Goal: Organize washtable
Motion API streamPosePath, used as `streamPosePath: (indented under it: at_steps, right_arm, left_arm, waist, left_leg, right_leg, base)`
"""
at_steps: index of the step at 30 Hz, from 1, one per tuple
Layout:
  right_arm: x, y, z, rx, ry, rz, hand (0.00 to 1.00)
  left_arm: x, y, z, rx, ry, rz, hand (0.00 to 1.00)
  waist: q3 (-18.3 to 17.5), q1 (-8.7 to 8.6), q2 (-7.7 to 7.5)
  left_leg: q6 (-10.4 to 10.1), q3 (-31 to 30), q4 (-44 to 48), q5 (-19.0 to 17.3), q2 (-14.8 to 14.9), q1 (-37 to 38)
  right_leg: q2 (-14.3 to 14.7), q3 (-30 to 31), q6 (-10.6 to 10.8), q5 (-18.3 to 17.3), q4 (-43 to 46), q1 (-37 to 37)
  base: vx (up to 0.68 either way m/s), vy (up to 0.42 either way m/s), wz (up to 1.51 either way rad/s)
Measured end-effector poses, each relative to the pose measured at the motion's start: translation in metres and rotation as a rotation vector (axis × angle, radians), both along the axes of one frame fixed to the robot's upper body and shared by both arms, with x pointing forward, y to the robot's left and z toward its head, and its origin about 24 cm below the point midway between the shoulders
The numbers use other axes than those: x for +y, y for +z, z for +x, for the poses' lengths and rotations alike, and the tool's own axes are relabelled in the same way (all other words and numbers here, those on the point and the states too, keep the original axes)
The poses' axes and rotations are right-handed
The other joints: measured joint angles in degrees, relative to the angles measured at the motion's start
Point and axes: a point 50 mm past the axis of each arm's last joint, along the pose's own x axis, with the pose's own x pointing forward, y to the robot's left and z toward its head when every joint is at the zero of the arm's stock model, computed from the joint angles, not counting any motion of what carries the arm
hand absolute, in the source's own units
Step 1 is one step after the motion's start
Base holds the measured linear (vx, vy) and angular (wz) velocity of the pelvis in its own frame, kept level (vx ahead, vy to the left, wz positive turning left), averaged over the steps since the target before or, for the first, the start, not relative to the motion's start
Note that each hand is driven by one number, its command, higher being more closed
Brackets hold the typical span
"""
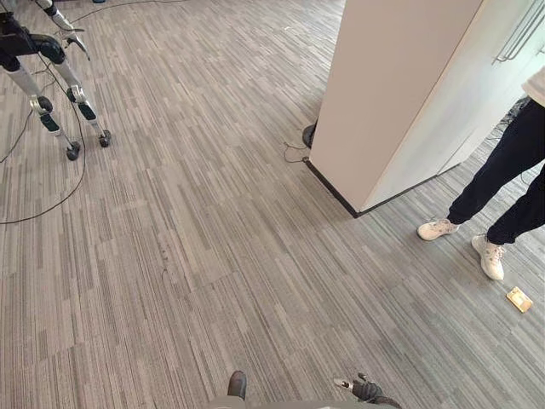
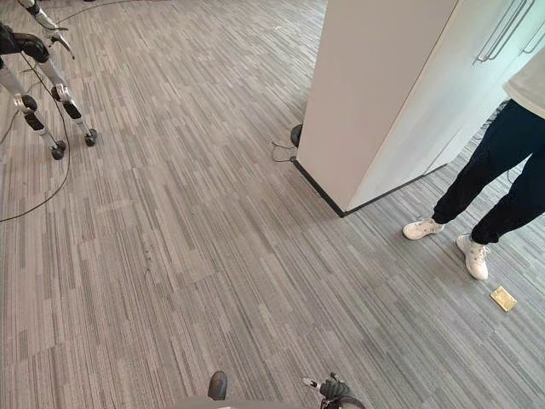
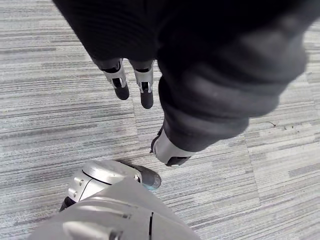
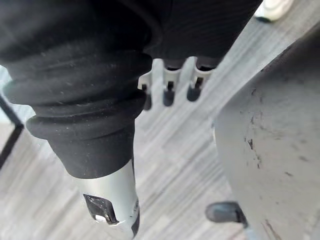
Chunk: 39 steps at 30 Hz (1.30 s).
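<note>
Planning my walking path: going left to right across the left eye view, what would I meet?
Another robot's legs → white cabinet → person's white shoes → small tan block.

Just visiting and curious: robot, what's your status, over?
Left hand open, empty. Right hand open, empty. Ahead: carpet, white cabinet. Person standing right of cabinet, tan item by shoes.

The person (image 2: pixel 502 162) is cut off above the waist.
</note>
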Motion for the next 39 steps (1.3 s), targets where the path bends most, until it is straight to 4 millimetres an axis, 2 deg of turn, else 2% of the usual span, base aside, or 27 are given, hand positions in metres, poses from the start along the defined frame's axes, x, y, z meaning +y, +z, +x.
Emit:
streamPosePath:
  at_steps: [3, 4, 6, 7, 11, 14, 16, 17, 19, 20, 21, 22, 23, 24, 26, 27, 29, 30, 31, 32, 33, 34, 35, 36, 37, 38, 39]
  right_arm:
    - [-0.007, 0.000, 0.000, -0.004, -0.075, -0.001, 0.00]
    - [-0.012, 0.001, 0.001, -0.012, -0.138, -0.004, 0.00]
    - [-0.019, 0.002, 0.001, -0.028, -0.209, -0.005, 0.00]
    - [-0.025, 0.003, 0.002, -0.031, -0.215, -0.021, 0.00]
    - [-0.033, 0.006, 0.007, -0.059, -0.221, -0.050, 0.00]
    - [-0.031, 0.008, 0.018, -0.084, -0.225, -0.045, 0.00]
    - [-0.029, 0.008, 0.018, -0.084, -0.216, -0.042, 0.00]
    - [-0.029, 0.008, 0.017, -0.082, -0.221, -0.038, 0.00]
    - [-0.031, 0.006, 0.008, -0.058, -0.249, -0.040, 0.00]
    - [-0.034, 0.006, 0.006, -0.055, -0.266, -0.044, 0.00]
    - [-0.036, 0.005, 0.003, -0.051, -0.274, -0.048, 0.00]
    - [-0.035, 0.005, 0.001, -0.049, -0.279, -0.043, 0.00]
    - [-0.039, 0.006, -0.001, -0.063, -0.290, -0.045, 0.00]
    - [-0.037, 0.004, -0.007, -0.047, -0.308, -0.039, 0.00]
    - [-0.032, 0.002, -0.017, -0.027, -0.320, -0.028, 0.00]
    - [-0.030, 0.001, -0.020, -0.028, -0.357, -0.022, 0.00]
    - [-0.036, 0.003, -0.018, -0.043, -0.373, -0.036, 0.00]
    - [-0.040, 0.003, -0.022, -0.037, -0.391, -0.044, 0.00]
    - [-0.041, 0.002, -0.029, -0.020, -0.404, -0.047, 0.00]
    - [-0.039, 0.001, -0.033, -0.008, -0.411, -0.043, 0.00]
    - [-0.035, -0.001, -0.045, 0.024, -0.442, -0.032, 0.00]
    - [-0.032, -0.002, -0.051, 0.043, -0.448, -0.026, 0.00]
    - [-0.032, -0.003, -0.062, 0.072, -0.470, -0.024, 0.00]
    - [-0.035, -0.002, -0.067, 0.086, -0.452, -0.036, 0.00]
    - [-0.035, -0.002, -0.067, 0.088, -0.445, -0.037, 0.00]
    - [-0.036, -0.001, -0.062, 0.068, -0.425, -0.046, 0.00]
    - [-0.048, 0.003, -0.053, 0.030, -0.396, -0.080, 0.00]
  left_arm:
    - [-0.003, 0.001, 0.007, -0.060, 0.071, -0.010, 0.00]
    - [-0.003, 0.003, 0.022, -0.129, 0.100, -0.003, 0.00]
    - [-0.007, 0.007, 0.042, -0.214, 0.127, -0.001, 0.00]
    - [-0.009, 0.009, 0.047, -0.250, 0.138, -0.003, 0.00]
    - [-0.015, 0.007, 0.038, -0.240, 0.182, -0.005, 0.00]
    - [-0.017, 0.003, 0.012, -0.185, 0.275, -0.010, 0.00]
    - [-0.015, 0.001, -0.001, -0.145, 0.318, -0.006, 0.00]
    - [-0.013, 0.000, -0.010, -0.121, 0.346, -0.001, 0.00]
    - [-0.012, -0.001, -0.021, -0.085, 0.377, 0.003, 0.00]
    - [-0.015, -0.002, -0.024, -0.070, 0.379, -0.006, 0.00]
    - [-0.021, -0.003, -0.026, -0.054, 0.363, -0.019, 0.00]
    - [-0.021, -0.003, -0.025, -0.053, 0.352, -0.019, 0.00]
    - [-0.016, -0.002, -0.020, -0.067, 0.329, -0.008, 0.00]
    - [-0.009, 0.000, -0.013, -0.084, 0.307, 0.007, 0.00]
    - [-0.002, 0.002, 0.001, -0.109, 0.252, 0.024, 0.00]
    - [-0.001, 0.003, 0.011, -0.120, 0.198, 0.028, 0.00]
    - [-0.004, 0.004, 0.027, -0.142, 0.148, 0.023, 0.00]
    - [-0.007, 0.005, 0.039, -0.164, 0.121, 0.020, 0.00]
    - [-0.011, 0.005, 0.048, -0.180, 0.101, 0.015, 0.00]
    - [-0.012, 0.006, 0.052, -0.189, 0.096, 0.012, 0.00]
    - [-0.014, 0.007, 0.058, -0.206, 0.092, 0.008, 0.00]
    - [-0.015, 0.007, 0.060, -0.212, 0.109, 0.002, 0.00]
    - [-0.021, 0.004, 0.054, -0.205, 0.165, -0.017, 0.00]
    - [-0.028, 0.002, 0.047, -0.195, 0.205, -0.035, 0.00]
    - [-0.032, 0.001, 0.046, -0.194, 0.212, -0.045, 0.00]
    - [-0.030, 0.001, 0.041, -0.202, 0.266, -0.045, 0.00]
    - [-0.036, 0.000, 0.034, -0.193, 0.330, -0.065, 0.00]
  waist:
    - [0.53, -0.02, 0.77]
    - [1.58, 0.02, 1.45]
    - [3.56, 0.02, 2.63]
    - [4.39, 0.11, 3.40]
    - [5.03, 1.56, 4.44]
    - [4.86, 1.66, 4.61]
    - [3.57, 1.70, 4.46]
    - [2.62, 1.69, 3.67]
    - [1.48, 3.08, 2.90]
    - [1.17, 3.26, 3.54]
    - [0.23, 3.13, 5.36]
    - [0.04, 3.08, 5.68]
    - [0.27, 2.58, 5.52]
    - [0.38, 2.31, 4.82]
    - [0.71, 1.08, 3.62]
    - [0.85, 0.32, 3.56]
    - [1.79, -1.29, 4.35]
    - [2.44, -2.18, 4.88]
    - [2.91, -2.90, 5.06]
    - [3.16, -3.18, 5.21]
    - [3.45, -3.45, 4.32]
    - [3.57, -3.59, 3.99]
    - [3.32, -4.05, 4.93]
    - [3.14, -4.93, 5.76]
    - [3.00, -4.96, 5.67]
    - [2.85, -4.89, 5.61]
    - [3.31, -4.26, 8.39]
  left_leg:
    - [-0.48, -0.95, 0.54, 0.32, -0.16, -0.99]
    - [-1.42, -1.09, 2.99, -0.67, 0.00, -3.50]
    - [-3.15, 3.67, 7.65, -2.98, 1.26, -6.52]
    - [-3.15, 6.45, 9.67, -2.98, 1.97, -7.92]
    - [-3.09, 13.31, 12.41, -2.96, 3.62, -10.24]
    - [1.88, 15.91, 19.27, -6.32, 3.33, -13.38]
    - [3.66, 16.53, 20.82, -8.03, 2.05, -14.77]
    - [3.82, 17.16, 22.22, -10.02, 0.63, -15.49]
    - [5.78, 19.01, 23.56, -13.45, -1.38, -15.39]
    - [7.05, 19.29, 23.52, -14.59, -1.96, -14.68]
    - [7.74, 19.09, 23.01, -15.18, -1.99, -13.44]
    - [8.03, 18.95, 22.62, -15.41, -2.21, -12.53]
    - [8.60, 17.82, 21.53, -16.32, -3.43, -9.69]
    - [8.96, 16.78, 19.68, -16.70, -4.91, -6.94]
    - [9.09, 14.47, 16.44, -16.88, -6.65, -2.45]
    - [9.14, 13.81, 14.07, -16.91, -7.14, 0.31]
    - [9.14, 12.39, 10.77, -17.07, -7.17, 4.60]
    - [8.45, 11.37, 8.43, -17.53, -7.15, 7.33]
    - [7.53, 11.04, 5.54, -18.06, -7.16, 10.20]
    - [7.50, 10.94, 3.89, -18.07, -7.33, 11.49]
    - [7.36, 10.23, 1.33, -18.52, -8.59, 14.74]
    - [7.43, 10.16, 1.04, -18.98, -9.00, 15.96]
    - [4.95, 10.22, 3.35, -21.53, -7.91, 17.19]
    - [2.81, 10.84, 12.08, -22.36, -6.34, 15.71]
    - [2.03, 11.54, 18.25, -22.86, -5.84, 14.25]
    - [0.98, 13.78, 33.41, -22.60, -4.53, 10.48]
    - [-1.51, 15.12, 49.66, -17.76, -0.17, 5.51]
  right_leg:
    - [-0.26, -3.01, 0.00, 0.00, -0.16, 0.40]
    - [-1.15, -6.28, 0.03, -0.04, -0.22, 0.48]
    - [-1.59, -10.55, 0.01, -0.38, -0.29, 1.42]
    - [-1.94, -11.86, -0.14, -1.51, -0.10, 2.00]
    - [-2.86, -12.95, 0.20, -1.98, -0.22, 2.44]
    - [-4.38, -12.87, 1.37, -2.74, -1.10, 2.42]
    - [-5.75, -12.59, 1.34, -2.73, -2.01, 2.24]
    - [-7.40, -12.56, 0.87, -3.04, -2.50, 1.53]
    - [-9.93, -11.52, -2.22, -2.99, -0.96, 1.39]
    - [-10.54, -10.56, -2.81, -2.51, 3.45, -0.23]
    - [-11.03, -8.94, -2.48, -0.74, 14.26, -5.04]
    - [-11.35, -8.27, -2.59, 0.32, 18.89, -6.75]
    - [-11.91, -7.08, -4.19, 2.04, 30.27, -10.26]
    - [-11.30, -5.32, -4.46, 1.73, 39.46, -13.70]
    - [-8.12, -4.40, -1.93, -2.65, 47.44, -17.07]
    - [-5.77, -5.58, -2.12, -5.79, 48.73, -20.13]
    - [-2.14, -9.65, -3.15, -8.15, 44.79, -24.31]
    - [0.13, -12.55, -3.51, -7.79, 37.34, -26.63]
    - [2.09, -15.30, -3.69, -3.81, 24.94, -28.28]
    - [2.82, -16.64, -3.48, -0.80, 18.59, -28.69]
    - [3.16, -19.01, -2.90, 2.47, 11.52, -30.51]
    - [3.32, -19.55, -3.52, 3.29, 10.66, -31.71]
    - [4.59, -22.11, -6.33, 4.31, 11.83, -32.62]
    - [6.14, -25.01, -10.79, 5.63, 12.37, -30.21]
    - [6.93, -25.71, -12.16, 6.45, 11.60, -28.38]
    - [9.06, -26.22, -15.42, 6.79, 8.15, -23.21]
    - [12.33, -23.74, -18.07, 9.40, 5.77, -18.99]
  base:
    - [-0.12, -0.041, 0.33]
    - [-0.16, 0.002, 0.66]
    - [-0.17, 0.007, 1.06]
    - [-0.14, 0.033, 0.97]
    - [-0.11, 0.062, 0.30]
    - [0.04, 0.140, -0.04]
    - [0.11, 0.157, -0.10]
    - [0.21, 0.224, -0.17]
    - [0.25, 0.228, -0.29]
    - [0.30, 0.258, -0.17]
    - [0.38, 0.327, -0.04]
    - [0.31, 0.292, 0.24]
    - [0.32, 0.255, 0.36]
    - [0.32, 0.185, 0.47]
    - [0.31, 0.125, 0.44]
    - [0.29, 0.081, 0.32]
    - [0.37, 0.090, 0.25]
    - [0.46, 0.079, 0.37]
    - [0.43, 0.059, 0.37]
    - [0.47, 0.055, 0.32]
    - [0.40, 0.040, 0.21]
    - [0.54, 0.054, 0.21]
    - [0.64, 0.069, 0.31]
    - [0.68, 0.071, 0.31]
    - [0.80, 0.059, 0.26]
    - [0.84, 0.035, -0.07]
    - [0.83, 0.061, -0.35]
